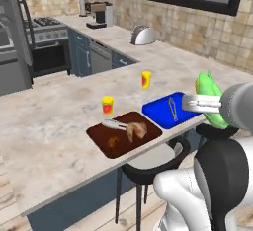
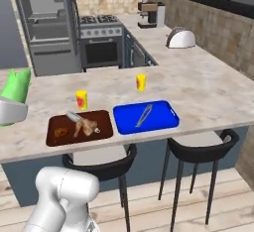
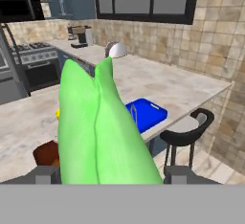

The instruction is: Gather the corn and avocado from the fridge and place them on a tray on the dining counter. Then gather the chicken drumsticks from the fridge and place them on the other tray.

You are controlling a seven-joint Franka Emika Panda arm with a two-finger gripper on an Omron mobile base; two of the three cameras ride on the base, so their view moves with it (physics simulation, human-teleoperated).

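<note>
**A:** Starting nearest: what is the gripper [image 3: 107,173] doing?

**B:** Its jaws are spread wide around the corn [image 3: 103,132], clamped on the green husk, and it hangs in the air near the counter's front edge, held back in front of the robot.

**A:** So what might go wrong?

**B:** The husk is long and tapered and juts well past the fingers. If the hold sits off-centre, I'd guess the cob could pivot or slip as the arm swings over.

**A:** And below it?

**B:** Two dark stools [image 2: 201,149] stand under the counter's near edge. A release made short of the edge would send the corn to the floor.

**A:** On the counter itself?

**B:** The brown tray [image 2: 57,122] on the left already holds a chicken drumstick [image 2: 85,125] beside a metal utensil. The blue one to its right has a pair of tongs lying in it; setting the corn on that could leave it rocking.

**A:** Farther back?

**B:** Two yellow cups [image 1: 107,105] stand just beyond the trays. Overshooting could knock one over. I see no avocado anywhere.
</note>
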